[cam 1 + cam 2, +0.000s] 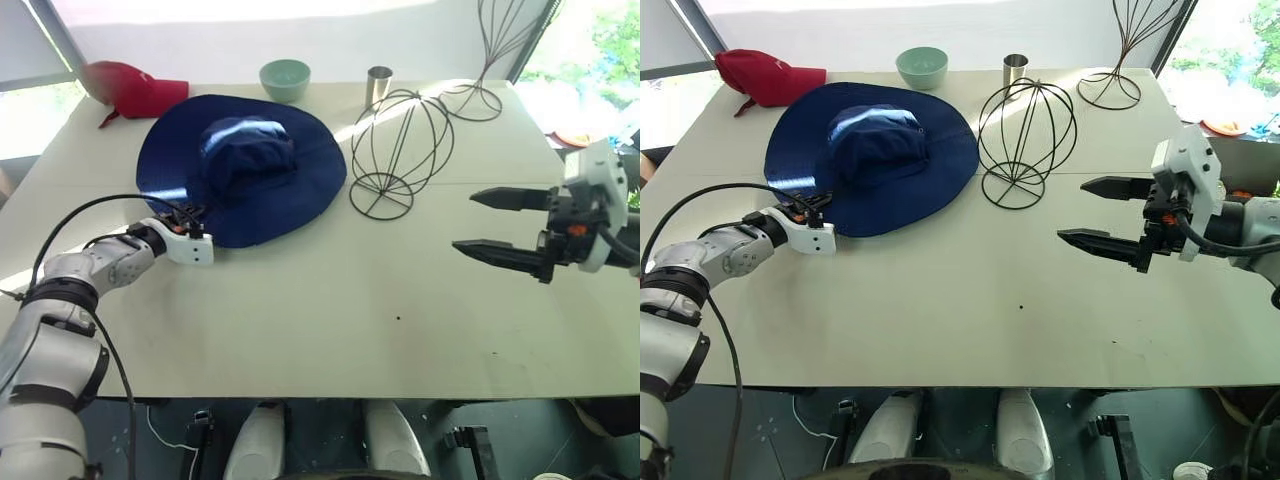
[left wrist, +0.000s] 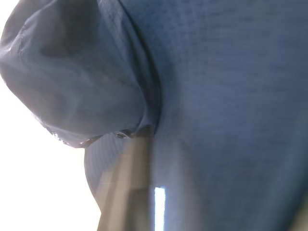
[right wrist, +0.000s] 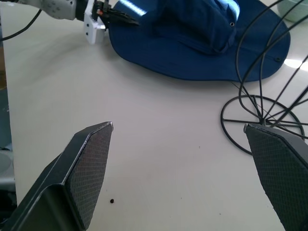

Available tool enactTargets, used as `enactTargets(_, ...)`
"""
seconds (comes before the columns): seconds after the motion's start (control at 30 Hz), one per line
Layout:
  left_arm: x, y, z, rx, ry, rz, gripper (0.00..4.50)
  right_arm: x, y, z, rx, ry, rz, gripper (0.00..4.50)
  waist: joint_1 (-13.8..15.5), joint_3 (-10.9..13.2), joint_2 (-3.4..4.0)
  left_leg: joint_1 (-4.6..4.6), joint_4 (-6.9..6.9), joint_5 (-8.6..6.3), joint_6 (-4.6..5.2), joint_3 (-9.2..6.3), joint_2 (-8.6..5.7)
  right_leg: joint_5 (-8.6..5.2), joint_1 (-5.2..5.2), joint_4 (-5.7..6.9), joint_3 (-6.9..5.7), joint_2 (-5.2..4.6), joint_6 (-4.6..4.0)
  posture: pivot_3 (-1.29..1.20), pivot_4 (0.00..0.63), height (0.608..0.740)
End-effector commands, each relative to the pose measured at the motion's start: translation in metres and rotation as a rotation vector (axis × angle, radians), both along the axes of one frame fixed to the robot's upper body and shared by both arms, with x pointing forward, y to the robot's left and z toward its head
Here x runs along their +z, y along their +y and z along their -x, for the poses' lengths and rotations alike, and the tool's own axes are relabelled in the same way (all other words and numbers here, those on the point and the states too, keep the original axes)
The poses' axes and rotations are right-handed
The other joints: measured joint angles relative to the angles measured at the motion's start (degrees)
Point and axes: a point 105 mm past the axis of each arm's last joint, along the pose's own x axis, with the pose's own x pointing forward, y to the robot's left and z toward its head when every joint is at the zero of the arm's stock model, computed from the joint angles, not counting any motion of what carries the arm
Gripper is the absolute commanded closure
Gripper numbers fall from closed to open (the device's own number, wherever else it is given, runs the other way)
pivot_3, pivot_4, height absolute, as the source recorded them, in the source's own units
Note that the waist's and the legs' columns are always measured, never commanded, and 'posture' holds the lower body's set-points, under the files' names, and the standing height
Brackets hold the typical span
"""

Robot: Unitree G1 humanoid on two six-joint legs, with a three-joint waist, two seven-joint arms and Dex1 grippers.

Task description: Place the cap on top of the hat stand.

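Observation:
The cap, a wide-brimmed navy sun hat, lies flat on the white table with its crown up. My left gripper sits at the near left edge of the brim, its black fingers shut on the fabric. Blue cloth of the cap is pressed close in the left wrist view. The hat stand, a black wire globe on a round base, stands just right of the brim. My right gripper hovers open above the table to the right of the stand, holding nothing.
A red baseball cap lies at the far left of the table. A green bowl and a metal cup stand behind the cap. A taller wire stand rises at the far right corner.

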Motion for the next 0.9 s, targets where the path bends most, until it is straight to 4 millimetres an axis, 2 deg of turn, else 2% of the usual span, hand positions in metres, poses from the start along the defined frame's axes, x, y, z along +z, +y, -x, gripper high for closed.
enactTargets(0.03,0.018,0.001,-0.001,0.029,0.050,0.168,4.41,0.014,-0.009,0.004,-0.032,-0.064,0.022,0.00,0.01,0.00,0.00,0.00,0.00,0.00,0.00,0.00,0.00,0.00,0.00,0.00,0.00,0.00,0.00,0.00,0.150,0.740)
enactTargets(0.13,0.027,0.002,-0.004,0.090,0.155,0.360,4.41,0.014,-0.019,-0.001,-0.083,-0.087,0.039,0.00,-0.05,0.00,0.01,-0.01,0.00,0.00,0.00,0.01,0.00,0.00,0.00,-0.01,0.00,0.00,0.00,0.00,0.150,0.740)
enactTargets(0.23,0.051,0.000,-0.006,0.137,0.240,0.592,4.41,0.016,-0.028,-0.001,-0.106,-0.099,0.033,0.00,-0.09,0.00,0.00,-0.02,0.01,0.00,0.00,0.00,0.01,0.00,0.00,0.01,0.00,0.00,-0.01,0.00,0.150,0.740)
enactTargets(0.33,0.077,-0.015,-0.001,0.108,0.290,0.743,4.41,0.015,-0.031,-0.001,-0.112,-0.104,0.030,0.00,-0.20,0.00,0.00,-0.03,0.02,0.00,0.00,-0.02,0.02,0.00,0.00,0.01,0.01,0.01,-0.01,0.00,0.150,0.740)
enactTargets(0.47,0.110,-0.047,0.008,0.014,0.336,0.858,4.41,0.013,-0.034,-0.003,-0.119,-0.115,0.033,0.00,-0.19,0.00,0.01,-0.01,0.05,0.00,0.00,-0.02,0.02,0.00,0.04,0.00,0.01,0.01,-0.01,0.00,0.150,0.740)
enactTargets(0.57,0.138,-0.076,0.013,-0.052,0.353,0.928,4.41,0.020,-0.041,-0.005,-0.136,-0.141,0.039,0.00,-0.03,0.01,-0.01,-0.01,0.09,0.00,0.00,-0.03,0.02,0.00,0.06,0.01,0.00,0.01,-0.01,0.00,0.150,0.740)
enactTargets(0.63,0.151,-0.088,0.017,-0.080,0.354,0.951,4.41,0.024,-0.045,-0.007,-0.150,-0.156,0.042,0.00,-0.08,0.01,-0.02,-0.01,0.13,0.00,0.00,-0.03,0.01,0.00,0.07,0.01,0.00,0.02,0.00,0.00,0.150,0.740)
enactTargets(0.73,0.172,-0.113,0.024,-0.169,0.326,0.937,4.41,0.029,-0.053,-0.008,-0.174,-0.175,0.040,0.00,-0.14,0.01,-0.02,-0.01,0.11,0.00,0.00,-0.03,0.01,0.00,0.06,0.00,0.01,0.03,0.00,0.00,0.150,0.740)
enactTargets(0.9,0.221,-0.172,0.036,-0.377,0.184,0.860,4.41,0.034,-0.062,-0.010,-0.208,-0.199,0.029,0.00,0.10,0.02,-0.04,-0.01,0.13,0.01,-0.01,-0.04,0.01,0.00,0.08,-0.03,0.01,0.04,0.00,0.00,0.150,0.740)
